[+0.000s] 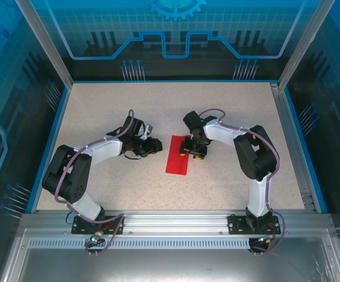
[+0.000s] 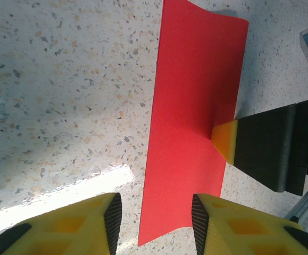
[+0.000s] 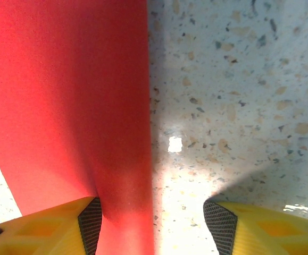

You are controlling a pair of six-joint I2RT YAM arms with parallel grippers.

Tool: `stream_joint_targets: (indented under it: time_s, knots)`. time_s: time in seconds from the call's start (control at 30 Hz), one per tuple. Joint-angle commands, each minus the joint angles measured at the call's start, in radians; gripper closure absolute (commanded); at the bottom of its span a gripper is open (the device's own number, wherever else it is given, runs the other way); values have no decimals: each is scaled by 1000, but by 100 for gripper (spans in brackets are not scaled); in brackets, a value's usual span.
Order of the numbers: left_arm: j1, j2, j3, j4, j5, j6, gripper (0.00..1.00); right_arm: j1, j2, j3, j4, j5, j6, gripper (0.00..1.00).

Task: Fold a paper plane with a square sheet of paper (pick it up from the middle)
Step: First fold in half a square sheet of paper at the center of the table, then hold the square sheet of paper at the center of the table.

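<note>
Top external view is showing one square sheet of paper (image 1: 177, 157) lying as a narrow red strip on the desk (image 1: 158, 106) between two tools. The left tool (image 1: 154, 147) is just beside it and the right tool (image 1: 192, 153) is touching it. Left wrist view is showing the left tool (image 2: 156, 226) standing open and gripping nothing, with the sheet's near end lying between its fingers. Right wrist view is showing the right tool (image 3: 154, 226) gaping wide and clamping nothing, with the paper's edge lying inside the gap.
</note>
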Motion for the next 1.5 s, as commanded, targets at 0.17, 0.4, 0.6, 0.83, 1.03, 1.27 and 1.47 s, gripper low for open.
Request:
stream_joint_targets:
  time_s: [0.17,0.4,0.6,0.83,1.03,1.27,1.47]
  knots:
    - [-37,47,27,40,63,-20,80,10,108,-46,38,59,3,39]
    - [-91,157,114,1,39,-40,100,10,111,-50,39,59,7,39]
    - [-124,213,169,-28,7,-29,100,10,114,-54,44,59,7,39]
    - [-144,268,232,-95,-62,-10,100,9,115,-52,40,62,6,39]
    - [-148,307,259,-102,-61,-8,100,10,116,-54,43,60,8,39]
    - [-156,346,265,-123,-97,-2,100,11,110,-51,44,55,8,39]
    - [-167,365,250,-133,-132,9,100,10,77,-27,36,54,-8,38]
